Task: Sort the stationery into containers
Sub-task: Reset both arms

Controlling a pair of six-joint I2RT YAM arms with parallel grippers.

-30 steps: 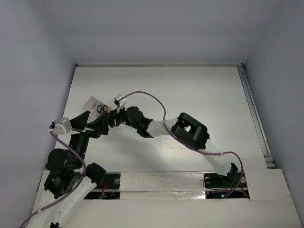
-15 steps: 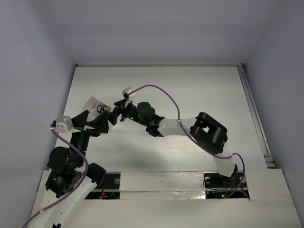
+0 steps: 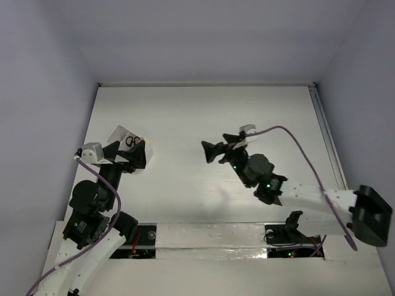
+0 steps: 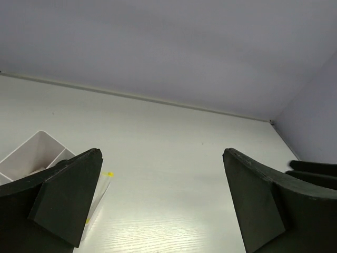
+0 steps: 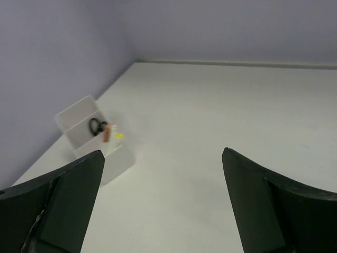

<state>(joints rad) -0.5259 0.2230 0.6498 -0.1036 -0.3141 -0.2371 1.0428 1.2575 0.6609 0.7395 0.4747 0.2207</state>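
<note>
1. The white box (image 3: 117, 134) sits by the left edge of the bench (image 3: 259, 111), roughly midway along that edge.
2. Inside it stand the scissors (image 5: 96, 126), black handle loops uppermost.
3. Next to the loops a pinkish-beige piece (image 5: 107, 134) pokes above the rim. It is too small to tell whether it is an eraser or a pen tip.
4. A yellow pen end (image 5: 119, 136) shows at the box wall on the side toward the middle of the bench. I cannot tell whether that pen is inside the box or leaning on it.
5. The left tool (image 3: 137, 155) hangs at the front of the box, with its fingers spread wide and nothing between them.
6. The right tool (image 3: 211, 151) hovers over the middle of the bench, well apart from the box. It too is spread wide and empty.
</note>
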